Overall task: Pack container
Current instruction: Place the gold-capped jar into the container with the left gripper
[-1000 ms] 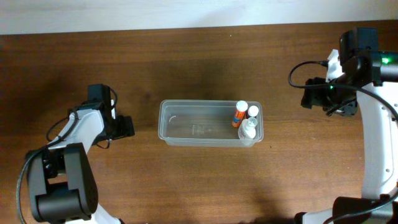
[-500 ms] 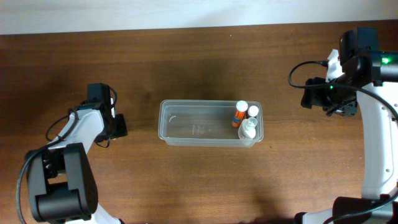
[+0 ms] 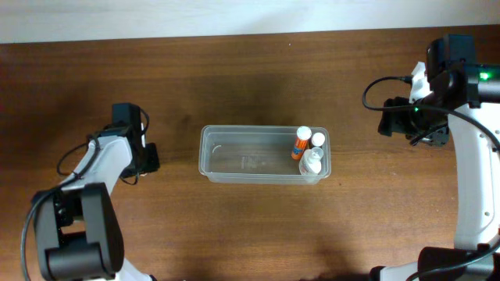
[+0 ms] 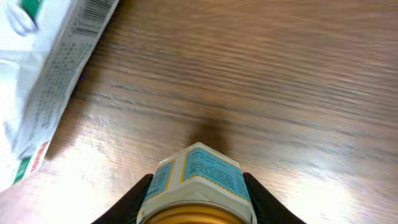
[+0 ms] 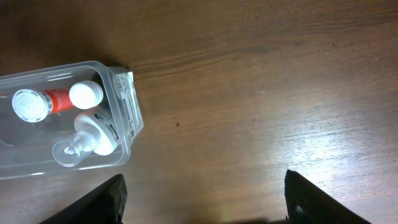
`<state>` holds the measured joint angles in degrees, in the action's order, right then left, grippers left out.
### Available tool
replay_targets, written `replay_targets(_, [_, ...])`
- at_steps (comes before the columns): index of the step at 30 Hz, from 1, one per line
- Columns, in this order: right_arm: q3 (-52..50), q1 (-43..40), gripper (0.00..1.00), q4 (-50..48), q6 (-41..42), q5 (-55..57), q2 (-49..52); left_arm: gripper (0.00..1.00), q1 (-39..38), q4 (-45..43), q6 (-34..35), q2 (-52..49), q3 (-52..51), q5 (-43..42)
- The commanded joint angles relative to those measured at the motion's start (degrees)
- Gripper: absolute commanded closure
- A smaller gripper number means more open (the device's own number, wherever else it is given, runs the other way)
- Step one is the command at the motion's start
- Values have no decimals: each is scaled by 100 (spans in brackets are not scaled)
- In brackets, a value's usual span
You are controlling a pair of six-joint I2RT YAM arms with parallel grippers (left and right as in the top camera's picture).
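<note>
The container is a clear shallow tub at the table's middle. At its right end lie an orange-labelled bottle, a white-capped bottle and a clear bottle. My left gripper is left of the tub. In the left wrist view that left gripper is shut on a small bottle with a blue and yellow label and a gold cap. My right gripper hovers far right of the tub. The right wrist view shows it open and empty, with the container's end ahead on its left.
A white box with green print and a barcode lies on the wood just left of the held bottle. Bare brown table surrounds the tub on all sides. A pale wall edge runs along the back.
The left gripper's jaws have closed from wide open onto the small blue-labelled bottle. The right arm and the tub have not moved.
</note>
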<state>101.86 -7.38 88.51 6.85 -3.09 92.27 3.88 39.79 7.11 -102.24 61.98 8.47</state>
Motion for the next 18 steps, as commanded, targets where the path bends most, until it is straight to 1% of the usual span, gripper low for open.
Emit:
replay_targets(1, [-35, -20, 27, 4, -48, -79, 4, 67, -435, 249, -33, 883, 485, 37])
replay_targets(4, [-35, -20, 27, 4, -48, -79, 4, 73, -907, 542, -33, 1405, 726, 39])
replay_targets(7, [-35, -20, 27, 4, -48, -79, 4, 72, -1626, 645, -31, 1958, 826, 39])
replay_targets(10, [-35, -20, 27, 4, -48, -79, 4, 72, -2350, 612, -26, 2214, 826, 35])
replay_targets(14, [-35, -20, 27, 4, -46, -79, 4, 72, -3246, 511, 120, 2105, 824, 31])
replay_targets(18, [-35, -20, 28, 4, -46, -81, 4, 72, -3921, 52, 120, 1624, 824, -31])
